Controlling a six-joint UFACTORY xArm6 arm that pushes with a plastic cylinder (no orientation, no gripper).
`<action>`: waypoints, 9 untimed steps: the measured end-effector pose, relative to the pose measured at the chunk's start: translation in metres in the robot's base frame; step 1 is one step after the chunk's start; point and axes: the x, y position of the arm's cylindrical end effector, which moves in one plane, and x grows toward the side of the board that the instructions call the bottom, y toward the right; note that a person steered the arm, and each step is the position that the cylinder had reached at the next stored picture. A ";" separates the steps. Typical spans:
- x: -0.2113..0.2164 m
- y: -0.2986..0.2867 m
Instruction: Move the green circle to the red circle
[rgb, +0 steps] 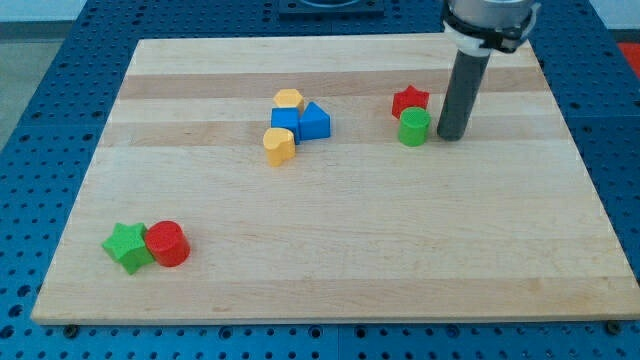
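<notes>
The green circle stands at the view's upper right, just below and touching a red star. The red circle sits at the view's lower left, touching a green star on its left. My tip is on the board just to the right of the green circle, very close to it or touching it. The rod rises from there to the view's top edge.
A cluster near the board's upper middle holds a yellow block, a blue cube, a blue triangular block and a yellow rounded block. The wooden board lies on a blue perforated table.
</notes>
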 end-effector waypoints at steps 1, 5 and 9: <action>-0.011 -0.004; 0.027 -0.096; 0.051 -0.236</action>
